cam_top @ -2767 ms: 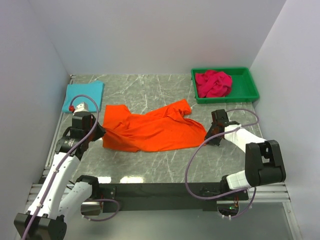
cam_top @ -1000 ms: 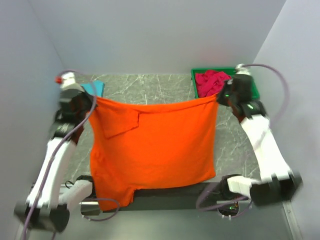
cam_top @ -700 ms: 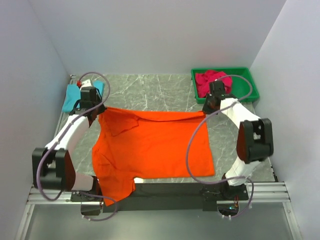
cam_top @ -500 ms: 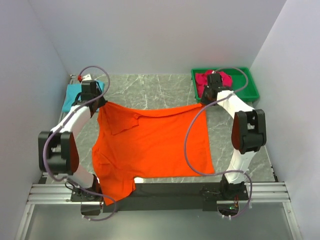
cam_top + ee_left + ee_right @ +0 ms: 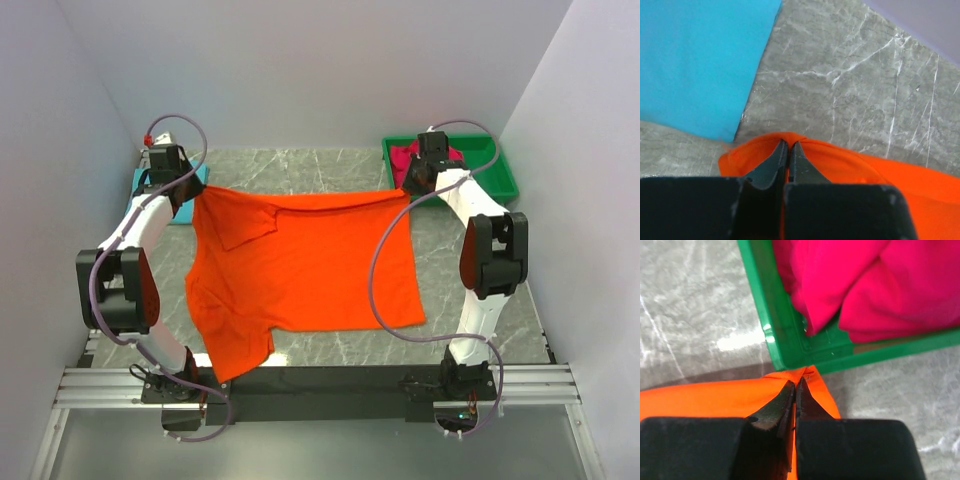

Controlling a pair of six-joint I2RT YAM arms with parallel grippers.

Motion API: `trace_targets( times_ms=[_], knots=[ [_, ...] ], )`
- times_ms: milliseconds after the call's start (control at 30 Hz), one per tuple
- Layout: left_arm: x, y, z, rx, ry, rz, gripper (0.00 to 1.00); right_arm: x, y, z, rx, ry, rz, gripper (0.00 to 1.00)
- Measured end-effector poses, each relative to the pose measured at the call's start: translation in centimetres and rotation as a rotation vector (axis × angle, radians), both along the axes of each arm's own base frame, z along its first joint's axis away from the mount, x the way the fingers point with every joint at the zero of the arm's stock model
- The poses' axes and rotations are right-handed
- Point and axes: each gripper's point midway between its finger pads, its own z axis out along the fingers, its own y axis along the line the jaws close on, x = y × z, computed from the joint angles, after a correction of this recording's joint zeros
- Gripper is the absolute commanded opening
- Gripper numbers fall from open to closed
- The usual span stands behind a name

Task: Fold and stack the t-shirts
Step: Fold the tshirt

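Your right gripper (image 5: 795, 386) is pinched shut on the far corner of the orange shirt (image 5: 300, 270), just beside the near wall of the green bin (image 5: 762, 305). Your left gripper (image 5: 788, 149), well to the bin's left by the blue shirt (image 5: 695, 55), pinches the other far corner. The shirt's far edge is held up off the bench (image 5: 330, 175), the rest trailing on it. Hold even tension while lowering that edge, and avoid the bin. One sleeve (image 5: 235, 355) seems to overhang the bench's near edge, so flatten it before folding.
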Motion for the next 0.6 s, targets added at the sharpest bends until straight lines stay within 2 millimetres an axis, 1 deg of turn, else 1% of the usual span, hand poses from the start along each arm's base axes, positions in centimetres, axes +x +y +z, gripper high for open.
trace_targets(
  times_ms=[67,300,600],
  knots=[
    [0.1,0.0,0.0,-0.008,0.002,-0.005,0.02,0.2,0.1,0.1,0.012,-0.002,0.003,0.00],
    [-0.6,-0.7,-0.7,-0.036,0.037,-0.035,0.01,-0.4,1.0,-0.2,0.057,0.026,0.023,0.00],
    [-1.5,-0.7,-2.0,-0.040,0.078,-0.035,0.01,-0.6,1.3,-0.3,0.082,0.034,0.032,0.00]
  ],
)
